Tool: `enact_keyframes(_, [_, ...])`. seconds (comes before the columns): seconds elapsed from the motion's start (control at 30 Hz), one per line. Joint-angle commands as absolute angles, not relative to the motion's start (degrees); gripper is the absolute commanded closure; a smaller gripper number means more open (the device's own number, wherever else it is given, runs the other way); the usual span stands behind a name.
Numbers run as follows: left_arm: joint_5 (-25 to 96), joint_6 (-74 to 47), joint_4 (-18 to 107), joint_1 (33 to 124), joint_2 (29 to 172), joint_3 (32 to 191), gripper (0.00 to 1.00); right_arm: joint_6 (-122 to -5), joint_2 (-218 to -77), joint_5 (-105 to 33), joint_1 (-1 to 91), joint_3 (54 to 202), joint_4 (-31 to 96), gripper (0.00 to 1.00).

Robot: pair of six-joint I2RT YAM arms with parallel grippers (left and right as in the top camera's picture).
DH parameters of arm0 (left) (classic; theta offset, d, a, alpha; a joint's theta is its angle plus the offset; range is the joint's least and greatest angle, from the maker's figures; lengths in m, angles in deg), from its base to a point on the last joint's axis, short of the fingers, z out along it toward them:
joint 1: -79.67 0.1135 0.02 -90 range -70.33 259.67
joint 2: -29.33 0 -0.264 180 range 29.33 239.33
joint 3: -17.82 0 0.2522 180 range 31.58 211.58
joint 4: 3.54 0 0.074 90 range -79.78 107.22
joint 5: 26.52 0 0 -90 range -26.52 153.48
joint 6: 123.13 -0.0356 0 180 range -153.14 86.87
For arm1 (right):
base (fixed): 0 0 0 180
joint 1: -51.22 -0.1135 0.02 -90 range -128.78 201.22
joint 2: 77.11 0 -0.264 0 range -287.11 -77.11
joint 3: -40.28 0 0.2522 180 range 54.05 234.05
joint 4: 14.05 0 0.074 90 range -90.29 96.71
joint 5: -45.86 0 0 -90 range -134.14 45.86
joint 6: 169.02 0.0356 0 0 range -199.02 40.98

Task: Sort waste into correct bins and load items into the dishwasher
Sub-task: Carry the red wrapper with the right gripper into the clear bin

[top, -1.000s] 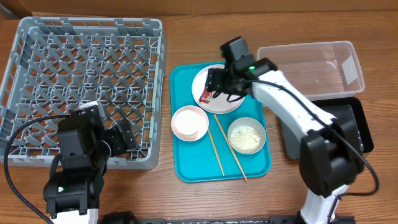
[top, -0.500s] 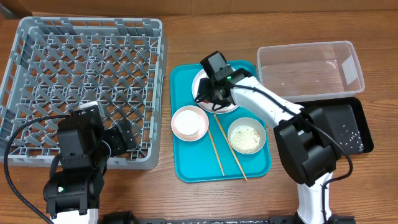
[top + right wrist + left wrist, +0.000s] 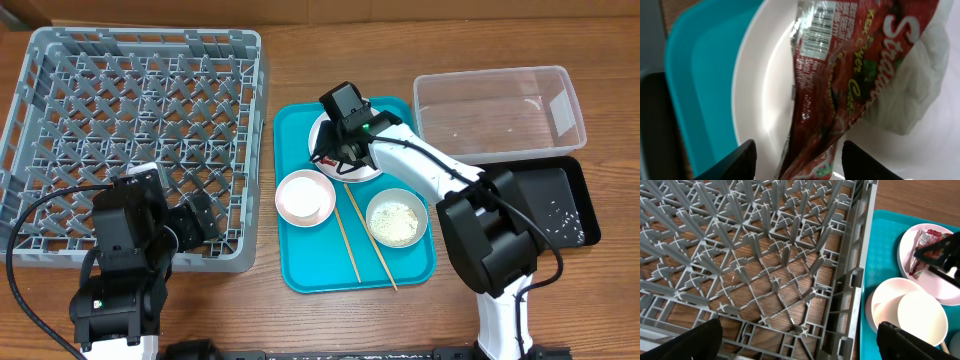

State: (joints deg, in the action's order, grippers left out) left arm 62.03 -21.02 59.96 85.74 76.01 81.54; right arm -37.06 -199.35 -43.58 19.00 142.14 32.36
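The wrapper (image 3: 850,75) lies on the plate (image 3: 762,100), on the teal tray (image 3: 695,65), with white paper (image 3: 920,75) bunched beside it. Waste sorting is judged to be the step in hand. The right claw (image 3: 799,155) is set low over the plate with its jaws wide apart and the wrapper's end between them; nothing is gripped yet. The left claw (image 3: 800,340) is spread wide and empty at the rack (image 3: 765,255). Next, the jaws must be closed on the wrapper clear of the plate, and the wrapper carried to the tub (image 3: 497,100) or the black tray (image 3: 570,215).
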Motion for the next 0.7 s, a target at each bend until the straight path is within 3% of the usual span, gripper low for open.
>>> enact_keyframes(0.0, [62.4,-19.8,59.7,86.1,75.8,83.2,0.0,-36.8,-201.2,-44.5,19.0,143.3,32.3,0.45])
enact_keyframes(0.1, [62.4,-19.8,59.7,86.1,75.8,83.2,0.0,-36.8,-201.2,-44.5,19.0,143.3,32.3,0.57])
enact_keyframes(0.2, [62.4,-19.8,59.7,86.1,75.8,83.2,0.0,-36.8,-201.1,-44.5,19.0,143.4,32.8,0.77])
enact_keyframes(0.4, [62.4,-19.8,59.7,86.1,75.8,83.2,0.0,-40.5,-198.2,-44.5,20.4,143.5,34.8,0.96])
enact_keyframes(0.67, [62.4,-19.8,59.6,86.1,75.8,83.2,0.0,-50.5,-184.9,-45.2,24.0,143.5,37.2,0.96])
